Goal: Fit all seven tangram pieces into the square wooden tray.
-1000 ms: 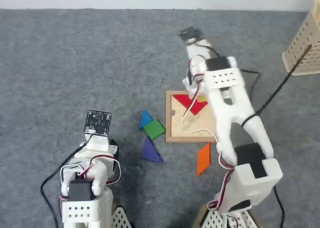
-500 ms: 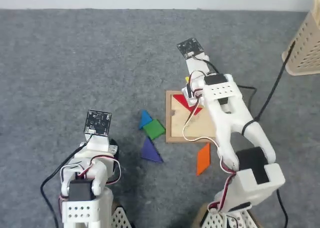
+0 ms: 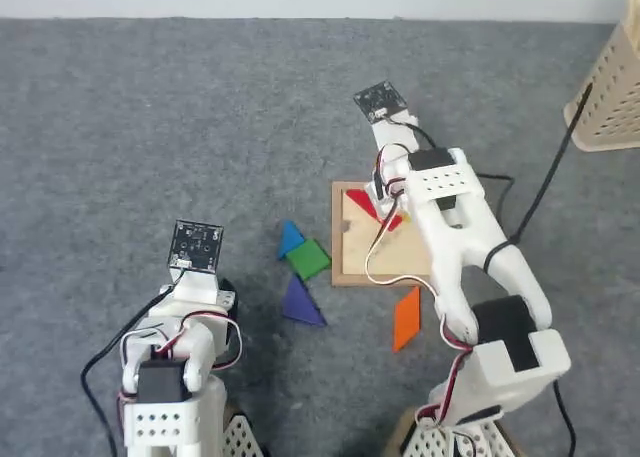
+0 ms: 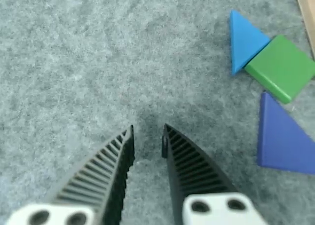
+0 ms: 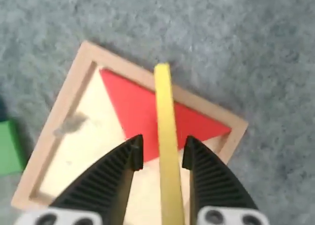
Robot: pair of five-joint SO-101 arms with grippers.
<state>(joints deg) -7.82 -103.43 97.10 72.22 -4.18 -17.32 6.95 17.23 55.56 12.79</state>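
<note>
The square wooden tray (image 3: 345,275) lies mid-table with a red triangle (image 3: 362,203) in its far corner. My right gripper (image 5: 162,146) hangs over that red triangle (image 5: 133,114), shut on a yellow piece (image 5: 166,121) held on edge above the tray (image 5: 59,119). On the carpet left of the tray lie a blue triangle (image 3: 290,239), a green square (image 3: 309,259) and a dark blue triangle (image 3: 300,302). An orange parallelogram (image 3: 407,318) lies in front of the tray. My left gripper (image 4: 147,136) stays low over bare carpet, slightly open and holding nothing, short of the blue triangle (image 4: 244,39).
A perforated wooden box (image 3: 615,87) stands at the back right, with a black cable (image 3: 545,192) of the right arm passing near it. Grey carpet covers the table, with wide bare room at the left and back.
The right arm has drawn back and sunk lower over the tray's far side, the yellow piece still held in it. The left arm has not moved.
</note>
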